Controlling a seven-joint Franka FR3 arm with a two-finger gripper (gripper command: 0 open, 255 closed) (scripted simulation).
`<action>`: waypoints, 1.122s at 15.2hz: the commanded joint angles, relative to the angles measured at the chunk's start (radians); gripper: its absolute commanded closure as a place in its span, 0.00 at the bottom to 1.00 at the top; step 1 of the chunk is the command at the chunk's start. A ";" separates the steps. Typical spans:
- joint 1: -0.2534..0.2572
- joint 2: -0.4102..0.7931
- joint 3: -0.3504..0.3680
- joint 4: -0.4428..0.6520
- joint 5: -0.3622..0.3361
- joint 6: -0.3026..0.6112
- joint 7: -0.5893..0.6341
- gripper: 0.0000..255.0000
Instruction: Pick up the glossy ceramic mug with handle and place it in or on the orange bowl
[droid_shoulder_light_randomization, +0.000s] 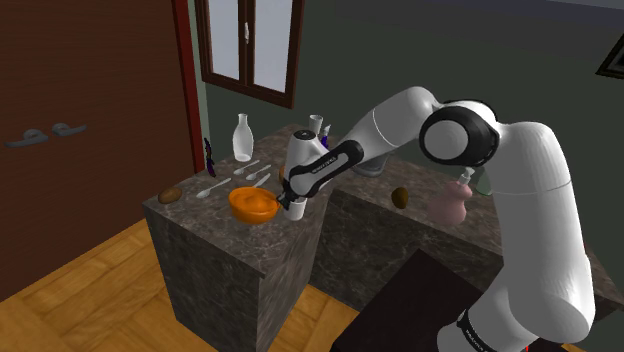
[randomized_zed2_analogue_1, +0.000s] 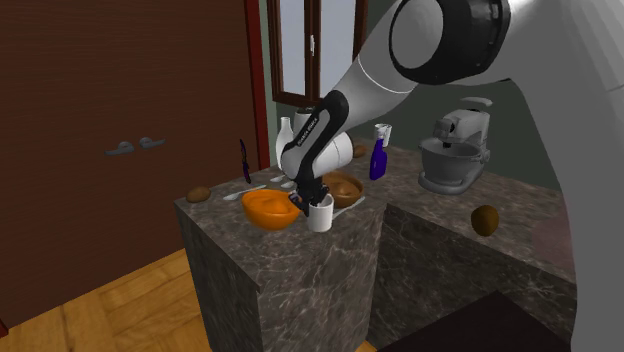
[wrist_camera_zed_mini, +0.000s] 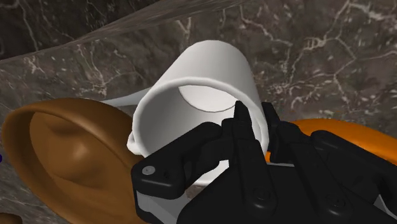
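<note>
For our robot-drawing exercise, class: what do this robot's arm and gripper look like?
The arm has smooth white rounded shells with dark joints and a black wrist section bearing small white lettering. The gripper is all black, with two fingers.

The shoulder view looks down from beside and a little behind the stand (droid_shoulder_light_randomization: 420, 310), facing across the dark stone bench (droid_shoulder_light_randomization: 215, 235) toward the brown door (droid_shoulder_light_randomization: 90, 130) and the window (droid_shoulder_light_randomization: 250, 45), with the arm (droid_shoulder_light_randomization: 540, 200) large at its right. The second exterior view sits lower and nearer, off the bench's corner, facing much the same way; both share the bench end, door and window. The wrist view rides on the hand, very close, looking along the tool (wrist_camera_zed_mini: 254, 118) into the white mug (wrist_camera_zed_mini: 210, 63)
</note>
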 joint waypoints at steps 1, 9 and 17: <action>-0.004 -0.024 0.003 -0.005 0.003 -0.019 -0.005 1.00; -0.010 -0.101 0.012 -0.009 0.014 -0.091 -0.018 1.00; -0.014 -0.169 0.020 0.001 0.026 -0.170 -0.032 1.00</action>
